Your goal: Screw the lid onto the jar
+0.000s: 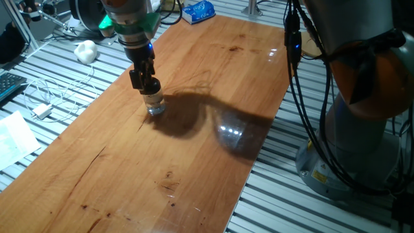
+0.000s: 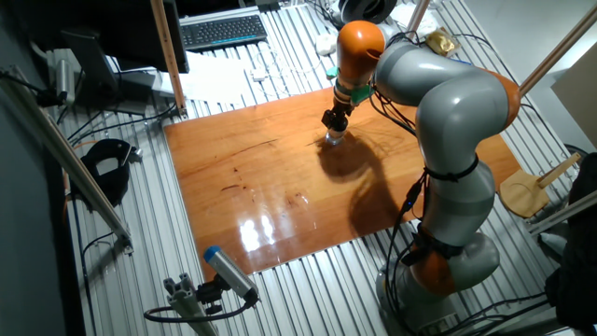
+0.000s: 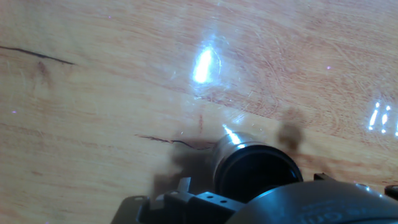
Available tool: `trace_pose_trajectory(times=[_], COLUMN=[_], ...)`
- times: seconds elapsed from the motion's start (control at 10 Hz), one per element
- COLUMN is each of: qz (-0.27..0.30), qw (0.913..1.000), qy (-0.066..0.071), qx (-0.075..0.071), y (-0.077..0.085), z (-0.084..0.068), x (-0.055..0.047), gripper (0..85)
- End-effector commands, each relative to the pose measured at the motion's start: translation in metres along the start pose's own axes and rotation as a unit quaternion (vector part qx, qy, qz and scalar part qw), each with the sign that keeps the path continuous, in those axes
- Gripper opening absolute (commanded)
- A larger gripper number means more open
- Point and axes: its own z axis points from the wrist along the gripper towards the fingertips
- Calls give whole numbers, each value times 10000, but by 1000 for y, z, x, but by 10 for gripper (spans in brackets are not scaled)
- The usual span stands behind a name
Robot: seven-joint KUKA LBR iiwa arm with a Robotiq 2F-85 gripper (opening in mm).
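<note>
black two-finger tool (image 1: 151, 85) pointing down, open above small black rounded lid (image 1: 152, 88), lid seated on short clear glass jar (image 1: 155, 105) directly under tool, jar upright on wooden tabletop (image 1: 194, 149), white lumpy object (image 1: 85, 50) well apart

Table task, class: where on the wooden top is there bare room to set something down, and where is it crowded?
The wooden table is bare over its near half, and along the far edge towards the blue packet. The only crowded spot is by the left edge, where the claw stands over the jar.
</note>
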Motion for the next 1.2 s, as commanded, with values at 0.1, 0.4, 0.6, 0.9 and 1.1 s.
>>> trace_pose_trajectory(times=[0.1,0.4,0.6,0.9,1.1], qz=[-15,-15,-15,-38,-38], qw=[10000,10000,10000,10000,10000], qy=[-6,-16,-30,-42,-49], qx=[10,5,-39,-75,-73], y=[-1,-3,-5,-8,-7], z=[1,4,7,10,9], x=[0,1,1,2,2], gripper=[850,850,850,850,850])
